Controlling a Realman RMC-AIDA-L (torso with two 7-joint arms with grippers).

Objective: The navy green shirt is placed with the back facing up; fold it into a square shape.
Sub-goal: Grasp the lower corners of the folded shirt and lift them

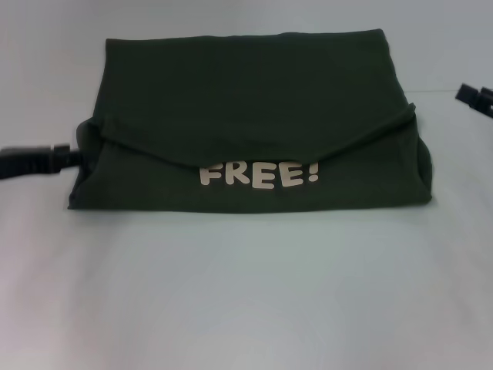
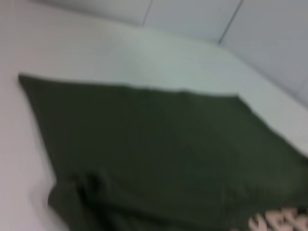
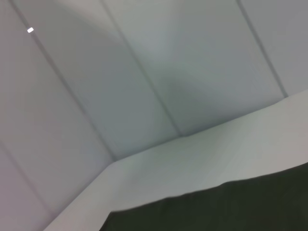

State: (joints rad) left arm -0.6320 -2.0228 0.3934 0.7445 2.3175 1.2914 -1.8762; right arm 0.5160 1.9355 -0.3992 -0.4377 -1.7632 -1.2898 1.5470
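Head view
Shirt: the navy green shirt lies on the white table, folded into a wide block, roughly rectangular, in the middle of the far half of the surface.
Fold: an upper layer hangs over the front in a shallow curved flap, its lowest edge sitting just above the lettering.
Lettering: cream "FREE!" letters show on the lower front layer, near the near edge of the bundle.
Corners: the left and right ends bulge a little where the cloth is doubled; the near edge runs nearly straight.
Left gripper: the left gripper reaches in low from the left edge, its tip at the left end of the shirt, against or just under the flap; whether its fingers are parted or pinching cloth cannot be told.
Right gripper: the right gripper shows only as a dark piece at the right edge, apart from the shirt; its finger state cannot be told.

Left wrist view
Shirt: the dark green cloth fills most of the picture, flat on the table, with a creased lump at one corner and a bit of the cream lettering at the picture's edge.
Table: pale surface lies beyond the cloth.

Right wrist view
Shirt: an edge of dark cloth lies on the table.
Backdrop: pale wall panels stand behind the table.
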